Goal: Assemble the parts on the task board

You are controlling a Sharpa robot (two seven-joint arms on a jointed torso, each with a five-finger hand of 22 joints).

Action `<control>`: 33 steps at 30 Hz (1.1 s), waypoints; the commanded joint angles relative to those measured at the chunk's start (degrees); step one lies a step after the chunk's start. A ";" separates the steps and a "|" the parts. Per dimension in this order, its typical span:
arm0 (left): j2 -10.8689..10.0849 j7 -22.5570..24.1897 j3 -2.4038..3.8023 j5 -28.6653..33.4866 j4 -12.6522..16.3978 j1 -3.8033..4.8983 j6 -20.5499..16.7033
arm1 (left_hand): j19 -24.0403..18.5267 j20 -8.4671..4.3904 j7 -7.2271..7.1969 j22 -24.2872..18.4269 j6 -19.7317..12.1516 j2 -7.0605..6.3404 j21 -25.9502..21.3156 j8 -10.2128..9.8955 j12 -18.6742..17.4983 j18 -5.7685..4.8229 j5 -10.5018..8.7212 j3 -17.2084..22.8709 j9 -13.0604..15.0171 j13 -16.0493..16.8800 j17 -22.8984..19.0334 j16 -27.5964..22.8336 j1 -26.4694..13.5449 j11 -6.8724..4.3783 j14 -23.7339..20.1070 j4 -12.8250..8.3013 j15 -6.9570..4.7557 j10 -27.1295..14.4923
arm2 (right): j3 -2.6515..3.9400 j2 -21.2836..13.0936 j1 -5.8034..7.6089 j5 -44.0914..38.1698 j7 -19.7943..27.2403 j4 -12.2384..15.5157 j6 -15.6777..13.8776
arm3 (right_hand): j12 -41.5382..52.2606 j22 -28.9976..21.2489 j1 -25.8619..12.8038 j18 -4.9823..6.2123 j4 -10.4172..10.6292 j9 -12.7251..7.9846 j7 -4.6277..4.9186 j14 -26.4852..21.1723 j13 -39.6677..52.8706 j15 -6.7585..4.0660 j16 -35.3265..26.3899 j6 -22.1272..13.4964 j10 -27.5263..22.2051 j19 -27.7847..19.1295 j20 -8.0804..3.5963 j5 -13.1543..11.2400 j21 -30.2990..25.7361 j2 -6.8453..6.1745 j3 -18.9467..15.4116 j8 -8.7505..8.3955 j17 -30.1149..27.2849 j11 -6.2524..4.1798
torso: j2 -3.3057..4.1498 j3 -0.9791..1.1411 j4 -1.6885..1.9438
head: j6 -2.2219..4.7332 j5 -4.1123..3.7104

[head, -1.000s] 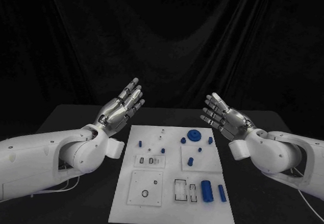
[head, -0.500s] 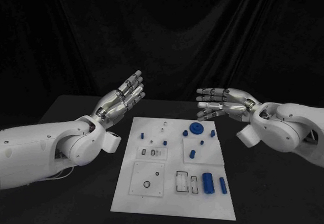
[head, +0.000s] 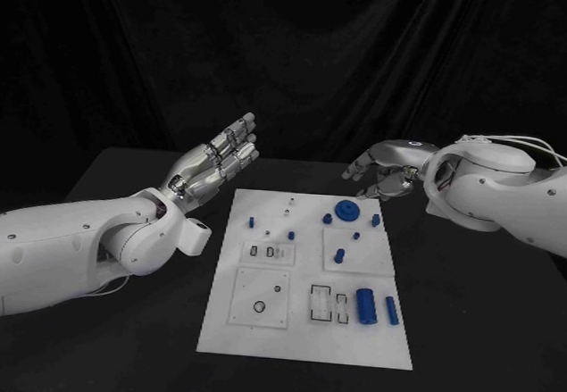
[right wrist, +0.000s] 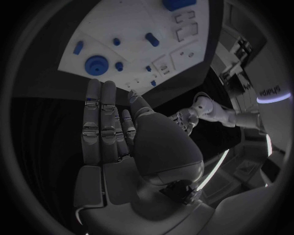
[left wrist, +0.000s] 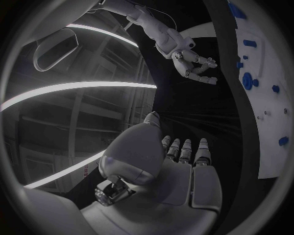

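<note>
Beyond task board point(head: 304, 340) far edge: left hand point(head: 216, 163), right hand point(head: 386, 171), both empty, fingers apart.

You have almost no readable writing here. The task board point(head: 309, 287) and its blue parts point(head: 366, 308) carry no legible text, labels or numbers in the head view. In the right wrist view, faint dark characters sit on your own body at the circle's edge point(right wrist: 271, 91), and they read "Sharpa".
</note>
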 commanded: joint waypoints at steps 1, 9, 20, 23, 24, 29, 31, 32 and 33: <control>-0.09 3.06 0.05 -0.72 0.09 -0.02 1.61 | 0.04 0.29 0.60 -0.09 0.06 -0.01 -0.20 0.31 -0.20 0.84 0.45 0.27 0.08 -0.05 -0.06 -0.21 0.75 -1.15 -0.02 0.07 -0.72 0.06 | 0.03 0.68 -0.70 -17.77 -1.70 -0.48 -4.07 | -1.75 1.79 -0.27 0.46 -0.83 -0.05 0.31 0.93 0.02 -0.15 3.87 0.91 2.35 1.47 -0.62 0.16 2.16 -0.58 2.02 -0.20 4.46 0.04 | 0.75 -0.50 0.70 | 0.16 -0.49; 0.08 2.85 0.05 -0.74 -0.51 -0.04 2.36 | 0.04 0.48 0.81 -0.09 0.26 -0.11 -0.20 0.33 -0.20 0.87 1.95 0.78 0.11 -0.05 -0.06 -0.21 1.99 -0.66 -0.02 -0.22 -0.37 0.06 | 0.03 2.20 -2.60 -20.13 -0.93 -2.09 -5.40 | -5.34 7.84 -2.38 0.50 -1.14 -0.02 3.27 2.45 0.09 -1.19 16.12 2.86 6.49 1.83 -1.63 -0.69 8.45 -1.67 6.15 -0.08 18.17 -0.39 | 2.53 -1.14 1.98 | 0.91 -1.96; 0.33 2.42 0.05 -0.74 -0.89 -0.08 3.62 | 0.04 1.07 1.03 -0.09 0.31 -0.55 -0.20 0.34 -0.20 0.87 4.71 2.16 0.12 -0.05 -0.06 -0.21 4.97 -0.33 -0.02 -1.45 0.59 0.06 | 0.03 3.03 -4.78 -20.49 0.27 -3.84 -7.48 | -6.09 11.60 -5.22 0.50 1.15 0.26 4.10 4.43 0.28 -1.72 23.00 4.34 9.03 1.39 -1.83 -5.01 12.01 -3.28 6.23 0.05 26.80 -0.56 | 3.97 -1.47 2.22 | 2.34 -2.01; 0.48 2.39 0.05 -0.74 -1.00 -0.10 4.04 | 0.04 1.33 1.23 -0.09 0.42 -0.57 -0.20 0.36 -0.20 0.87 5.07 2.49 0.14 -0.05 -0.06 -0.21 5.42 -0.23 -0.02 -1.69 0.81 0.06 | 0.03 3.25 -5.35 -20.51 0.69 -4.15 -7.56 | -6.03 12.31 -5.85 0.49 1.78 0.37 4.09 4.41 0.38 -1.87 23.32 4.71 9.52 1.11 -1.79 -6.08 12.57 -3.84 5.92 0.10 27.37 -0.71 | 4.14 -1.50 2.37 | 2.43 -2.19; 0.52 2.39 0.05 -0.74 -1.04 -0.11 4.15 | 0.04 1.33 1.23 -0.09 0.42 -0.57 -0.20 0.36 -0.20 0.87 5.07 2.49 0.14 -0.05 -0.06 -0.21 5.42 -0.23 -0.02 -1.69 0.81 0.06 | 0.03 3.31 -5.50 -20.51 0.81 -4.23 -7.58 | -6.03 12.31 -5.85 0.49 1.78 0.37 4.09 4.41 0.38 -1.87 23.32 4.71 9.52 1.11 -1.79 -6.08 12.57 -3.84 5.92 0.10 27.37 -0.71 | 4.14 -1.49 2.40 | 2.46 -2.27; 0.65 2.40 0.05 -0.74 -1.23 -0.14 4.46 | 0.04 1.62 1.60 -0.09 0.55 -0.48 -0.20 0.39 -0.20 0.87 5.26 2.83 0.17 -0.05 -0.06 -0.21 5.76 -0.19 -0.02 -1.85 1.03 0.06 | 0.03 3.67 -6.39 -20.52 1.34 -4.78 -7.73 | -5.89 12.94 -5.73 0.49 1.95 0.51 4.01 4.16 0.51 -2.02 23.06 5.08 10.04 0.71 -1.78 -6.27 13.00 -4.33 5.92 0.14 27.28 -0.96 | 4.13 -1.57 2.61 | 2.26 -2.62; 0.67 2.42 0.05 -0.74 -1.27 -0.15 4.54 | 0.04 1.70 1.69 -0.09 0.59 -0.45 -0.20 0.40 -0.20 0.88 5.30 2.92 0.17 -0.05 -0.06 -0.21 5.83 -0.15 -0.02 -1.87 1.10 0.06 | 0.03 3.85 -6.72 -20.52 1.52 -5.10 -7.75 | -5.96 13.47 -5.17 0.48 1.86 0.58 4.03 3.92 0.54 -2.07 22.72 5.26 10.17 0.32 -1.80 -5.00 13.33 -4.30 6.33 0.10 27.13 -0.89 | 4.04 -1.56 2.63 | 2.06 -2.59; 0.68 2.42 0.05 -0.74 -1.28 -0.15 4.59 | 0.04 1.70 1.69 -0.09 0.59 -0.45 -0.20 0.40 -0.20 0.88 5.30 2.92 0.17 -0.05 -0.06 -0.21 5.83 -0.15 -0.02 -1.87 1.10 0.06 | 0.03 3.92 -6.84 -20.52 1.59 -5.22 -7.74 | -5.99 13.61 -5.06 0.48 1.85 0.60 4.02 3.86 0.54 -2.05 22.65 5.31 10.19 0.21 -1.80 -4.64 13.42 -4.31 6.43 0.09 27.11 -0.84 | 4.03 -1.55 2.66 | 1.96 -2.60; 0.69 2.41 0.05 -0.74 -1.28 -0.15 4.64 | 0.04 1.70 1.69 -0.09 0.59 -0.45 -0.20 0.40 -0.20 0.88 5.30 2.92 0.17 -0.05 -0.06 -0.21 5.83 -0.15 -0.02 -1.87 1.10 0.06 | 0.03 3.98 -6.96 -20.52 1.67 -5.33 -7.71 | -6.09 14.02 -4.66 0.49 1.73 0.65 4.05 3.81 0.52 -2.04 22.66 5.48 10.25 -0.04 -1.81 -3.31 13.69 -4.29 6.81 0.09 27.29 -0.82 | 4.02 -1.54 2.76 | 1.84 -2.64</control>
